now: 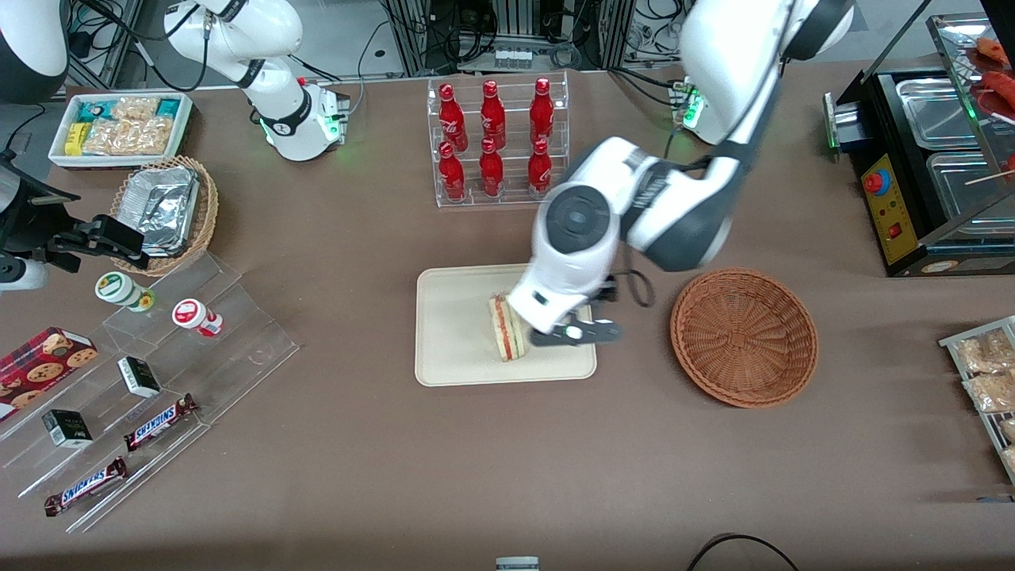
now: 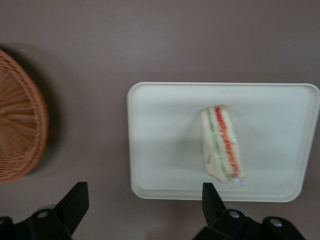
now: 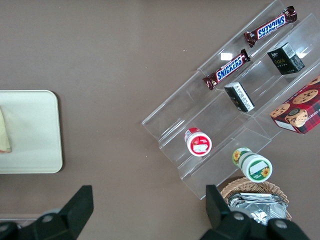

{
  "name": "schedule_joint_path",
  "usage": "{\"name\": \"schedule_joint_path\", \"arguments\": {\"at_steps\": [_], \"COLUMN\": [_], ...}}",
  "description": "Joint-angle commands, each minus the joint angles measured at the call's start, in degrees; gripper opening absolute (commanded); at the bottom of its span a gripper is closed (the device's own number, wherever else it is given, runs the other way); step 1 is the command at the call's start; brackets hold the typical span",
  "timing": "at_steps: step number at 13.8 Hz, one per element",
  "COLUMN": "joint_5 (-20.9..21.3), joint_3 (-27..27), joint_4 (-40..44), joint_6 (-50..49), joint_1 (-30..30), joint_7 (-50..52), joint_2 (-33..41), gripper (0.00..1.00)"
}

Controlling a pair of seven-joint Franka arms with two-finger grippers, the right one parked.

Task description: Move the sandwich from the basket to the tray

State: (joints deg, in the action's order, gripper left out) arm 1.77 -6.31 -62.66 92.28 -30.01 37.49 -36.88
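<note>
On the cream tray point(image 1: 452, 333), the sandwich point(image 1: 505, 329) stands on its edge, bread faces upright, with the red, orange and green layers showing along its side. From the front, the white wrist of the left arm point(image 1: 634, 214) covers the part of the sandwich farthest from the camera and hides a stretch of the tray's rim beneath it. The gripper point(image 1: 577, 333) hangs over the tray just beside the sandwich, and only its dark finger bar shows under the wrist housing.

The left wrist view fills in what the front one loses: the whole sandwich point(image 2: 222, 145) lies free on the tray point(image 2: 160, 135), and the two black fingers point(image 2: 74, 202) stand spread wide apart with nothing between them, clear above the tray rim. That view cuts off the reddish-brown basket point(image 2: 20, 130) at its border, so just one curved portion of the weave is seen.

Beside the tray, toward the working arm's end of the table, the front view shows the full basket point(image 1: 744, 337), round and holding nothing. The right wrist view catches only one end of the tray point(image 3: 30, 132) and a sliver of the sandwich point(image 3: 4, 132) at its border.

Farther from the front camera than the tray, a clear rack of red bottles point(image 1: 496, 139) stands, its corner partly overlapped by the arm.
</note>
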Motion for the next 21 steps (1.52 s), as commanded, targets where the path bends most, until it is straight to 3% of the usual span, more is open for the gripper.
{"name": "schedule_joint_path", "arguments": {"at_steps": [1,7,11,15,17,21], "joint_5": [-0.4,-0.4,-0.4,0.5,4.4,3.7], "joint_3": [-0.3,-0.3,-0.3,0.0,0.0,0.2], "joint_4": [-4.4,-19.2,-23.7,-23.8,-23.8,-23.9], "joint_6": [-3.1,-3.3,-6.8,-11.9,-14.5,-15.2], "joint_1": [5.6,19.2,26.4,30.4,30.5,33.0], "joint_7": [-10.9,-31.0,-38.4,-38.9,-38.8,-38.7], "joint_2": [4.4,18.4,25.9,31.9,34.1,35.0], "gripper": [1.0,1.0,1.0,1.0,1.0,1.0]}}
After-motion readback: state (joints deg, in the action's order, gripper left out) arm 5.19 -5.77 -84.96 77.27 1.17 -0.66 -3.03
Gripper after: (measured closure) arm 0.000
